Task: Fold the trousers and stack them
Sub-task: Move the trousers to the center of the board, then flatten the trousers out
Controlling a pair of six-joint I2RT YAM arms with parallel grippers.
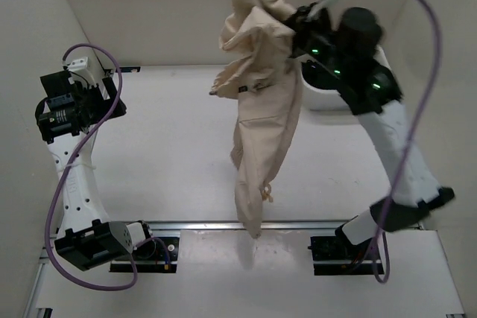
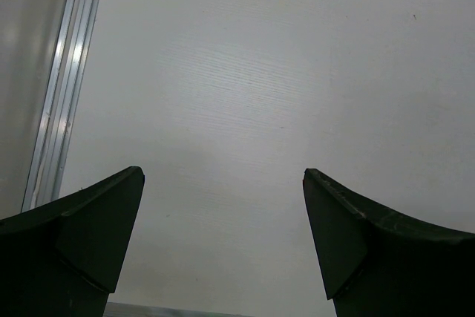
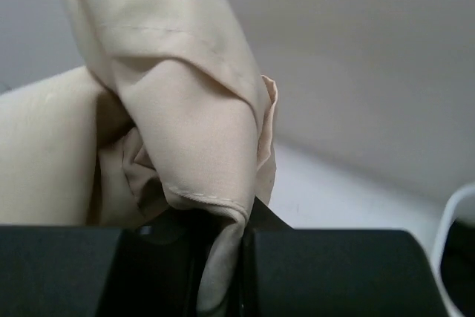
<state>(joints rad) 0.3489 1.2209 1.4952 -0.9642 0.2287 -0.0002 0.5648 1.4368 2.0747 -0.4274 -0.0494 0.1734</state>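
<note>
While the left gripper (image 2: 223, 177) gapes empty, the right gripper (image 3: 221, 249) pinches the trousers (image 1: 261, 109) aloft.

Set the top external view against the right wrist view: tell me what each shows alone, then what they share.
Top external only: the trousers at full length, hanging down from the raised right jaws above the table, and the left arm off to the side, touching no cloth. Right wrist only: the pinch up close, with the right jaws shut on a stitched fold of the fabric. Both: the beige trousers, held by the right jaws alone.
</note>
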